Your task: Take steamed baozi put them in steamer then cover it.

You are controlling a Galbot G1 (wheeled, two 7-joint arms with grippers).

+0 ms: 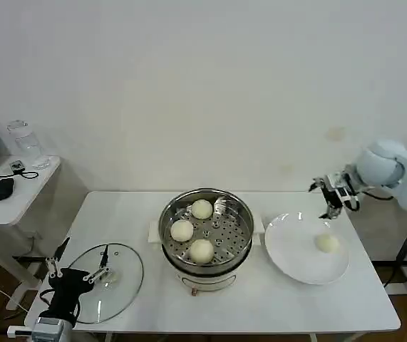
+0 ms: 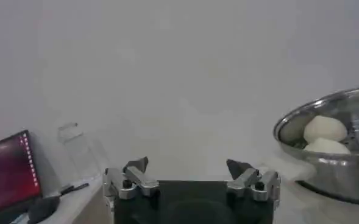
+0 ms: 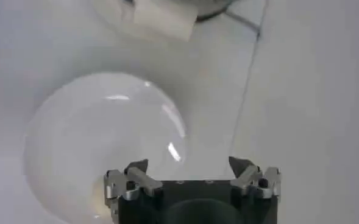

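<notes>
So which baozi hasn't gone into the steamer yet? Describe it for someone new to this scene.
Start at the steel steamer mid-table, then look to its right to the flat white plate. The lone steamed baozi sits on that plate below the open right tool; the other three buns lie inside the pot.

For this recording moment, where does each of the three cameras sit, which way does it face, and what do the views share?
Head view: from the robot's head, looking down on the white table; left tool over the round glass cover, right tool above the flat white plate.
Left wrist view: well above the table's front left corner, facing the wall; open left tool.
Right wrist view: looking down on the plate; open right tool.
Shared: head and left wrist views both show the shiny round steel steamer holding cream-white baozi.
</notes>
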